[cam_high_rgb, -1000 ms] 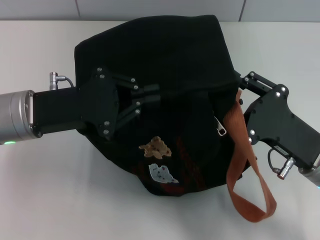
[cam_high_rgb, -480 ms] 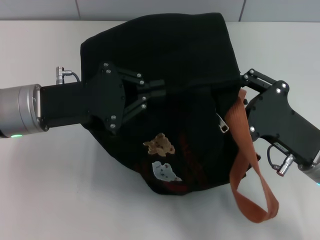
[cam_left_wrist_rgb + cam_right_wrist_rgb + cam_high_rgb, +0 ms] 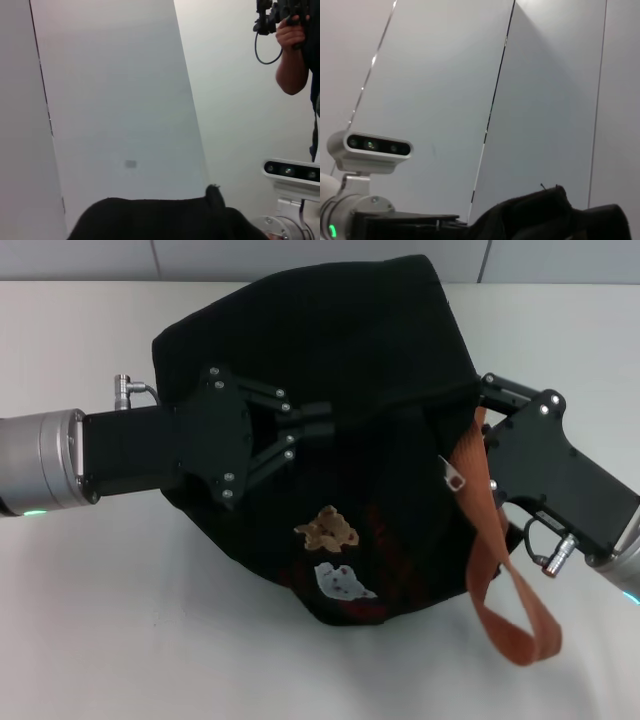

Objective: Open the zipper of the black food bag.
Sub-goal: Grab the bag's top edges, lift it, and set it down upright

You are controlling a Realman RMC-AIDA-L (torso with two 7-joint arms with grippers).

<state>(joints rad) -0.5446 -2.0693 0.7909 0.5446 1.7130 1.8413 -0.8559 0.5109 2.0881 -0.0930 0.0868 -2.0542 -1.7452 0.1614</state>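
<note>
The black food bag (image 3: pixel 350 350) lies slumped on the white table, its bear patch (image 3: pixel 326 530) and white patch (image 3: pixel 341 582) facing up. A taut fold runs across it between my two grippers. In from the left comes my left gripper (image 3: pixel 320 423), shut on the bag's fabric near the middle. My right gripper (image 3: pixel 478 398) is at the bag's right edge, tips buried in that fold beside the rust-brown strap (image 3: pixel 492 540), still part open around it. The zipper's silver pull tab (image 3: pixel 455 478) lies free below the right gripper. Both wrist views show mostly grey wall, with the bag's black top (image 3: pixel 160 220) (image 3: pixel 550 215) at the bottom.
The white table (image 3: pixel 120 620) extends all round the bag, with a wall seam along its far edge. The strap's loop (image 3: pixel 520 625) trails onto the table at the front right. A person (image 3: pixel 295 45) stands beyond the table in the left wrist view.
The left gripper has carried the bag fabric a little to the right. The right gripper has shifted slightly left, and the pull tab and strap have shifted a little with the bag.
</note>
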